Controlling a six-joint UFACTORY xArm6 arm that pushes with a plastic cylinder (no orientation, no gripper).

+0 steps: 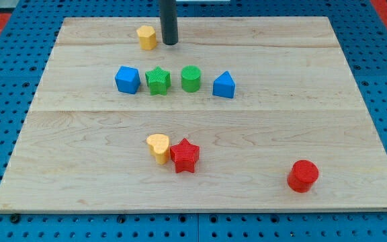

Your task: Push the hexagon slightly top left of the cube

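A yellow hexagon (146,37) stands near the board's top edge, left of centre. My tip (170,43) is just to its right, close to it or touching it. A blue cube (127,79) stands below the hexagon, a little to its left. It heads a row with a green star (158,81), a green cylinder (191,78) and a blue triangular block (224,85).
A yellow heart (158,147) and a red star (185,155) touch each other in the lower middle of the wooden board (301,114). A red cylinder (304,175) stands at the lower right. A blue pegboard surrounds the board.
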